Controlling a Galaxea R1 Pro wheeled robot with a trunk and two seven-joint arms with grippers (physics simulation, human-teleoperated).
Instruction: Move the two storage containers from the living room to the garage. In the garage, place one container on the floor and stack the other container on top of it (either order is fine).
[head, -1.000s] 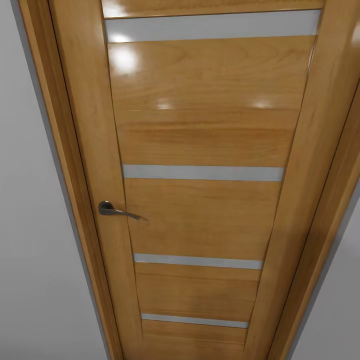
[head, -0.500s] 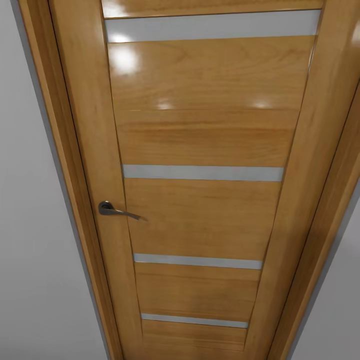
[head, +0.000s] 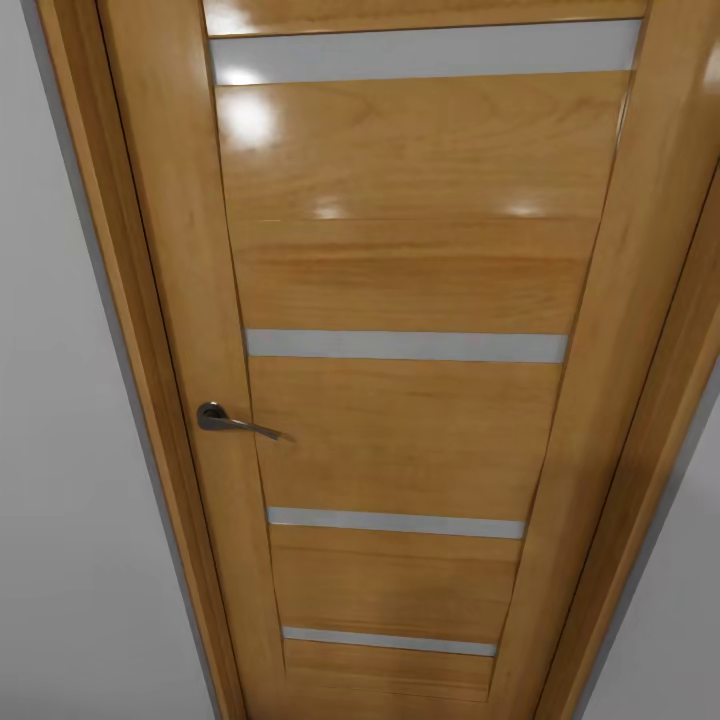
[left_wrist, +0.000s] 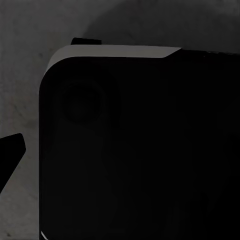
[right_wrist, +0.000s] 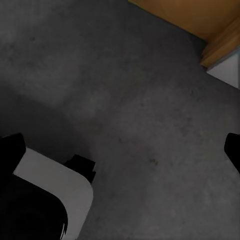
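A: Door (head: 400, 430): which colours?
B: Honey-brown wood grain, crossed by pale grey horizontal strips (head: 405, 346); glossy white highlights toward 12 o'clock. Handle (head: 225, 420): dark grey metal, at 9 o'clock.
A: And the surroundings?
B: Walls (head: 60, 520): plain pale grey. Floor (right_wrist: 125, 85): dark grey, mottled. Robot base (left_wrist: 135, 150): black, with a light grey edge.

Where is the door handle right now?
In the head view, the dark metal handle sits on the left side of the wooden door, roughly at mid-height, just below the middle pale strip.
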